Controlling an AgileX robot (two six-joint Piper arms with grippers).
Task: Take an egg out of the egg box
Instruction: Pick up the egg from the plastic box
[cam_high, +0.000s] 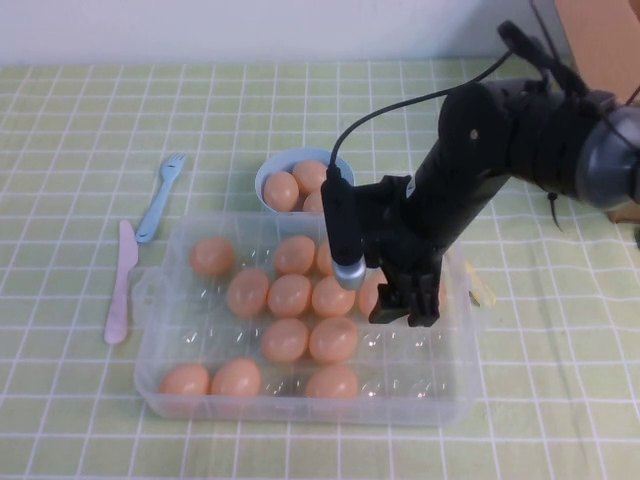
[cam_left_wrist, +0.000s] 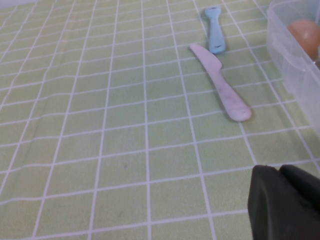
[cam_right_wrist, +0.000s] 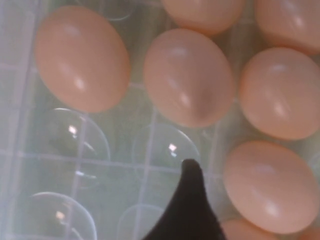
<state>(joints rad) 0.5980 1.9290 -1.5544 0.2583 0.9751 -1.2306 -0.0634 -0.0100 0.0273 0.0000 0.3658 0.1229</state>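
Note:
The clear plastic egg box (cam_high: 300, 408) lies in the middle of the table with several orange-tan eggs in its dimples. My right gripper (cam_high: 405, 303) hangs low over its right half, fingers pointing down and open. The right wrist view has one black finger (cam_right_wrist: 192, 200) above an empty dimple. An egg (cam_right_wrist: 270, 185) lies right beside that finger, and the other finger is out of frame. In the high view an egg (cam_high: 370, 290) is partly hidden behind the gripper. My left gripper (cam_left_wrist: 277, 171) is shut, low over the cloth left of the box (cam_left_wrist: 295, 65).
A light-blue bowl (cam_high: 270, 172) holding three eggs stands just behind the box. A blue fork (cam_high: 160, 197) and a pink knife (cam_high: 122, 282) lie left of the box. A small yellow item (cam_high: 481, 286) lies by its right side. A green checked cloth covers the table.

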